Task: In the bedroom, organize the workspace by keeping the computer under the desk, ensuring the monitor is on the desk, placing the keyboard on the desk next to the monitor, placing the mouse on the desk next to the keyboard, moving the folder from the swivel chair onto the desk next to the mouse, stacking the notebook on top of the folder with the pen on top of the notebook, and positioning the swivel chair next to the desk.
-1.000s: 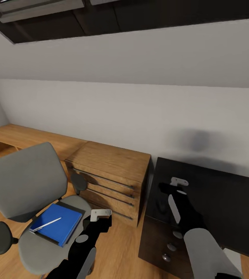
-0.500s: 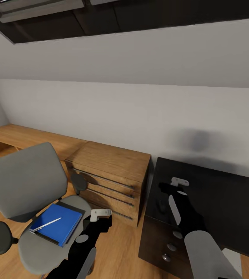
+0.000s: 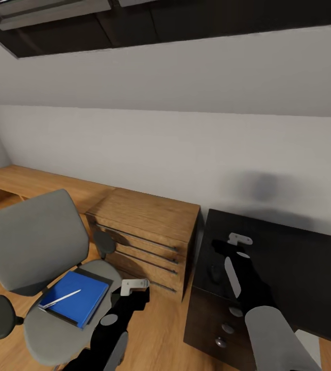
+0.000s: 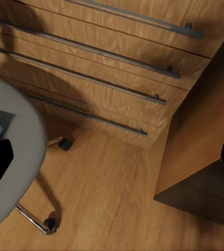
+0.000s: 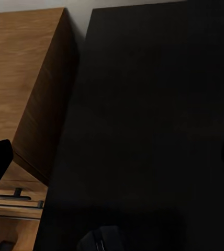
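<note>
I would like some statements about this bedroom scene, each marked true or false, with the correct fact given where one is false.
1. The blue folder lies on the seat of the grey swivel chair. True.
2. A white pen rests on top of the folder. True.
3. The wooden chest of drawers stands to the right of the black cabinet. False: in the head view it stands to the left of it, between chair and cabinet.
4. The left gripper holds the folder. False: it hangs beside the chair seat, apart from the folder.
5. The floor is grey carpet. False: it is brown wood.
</note>
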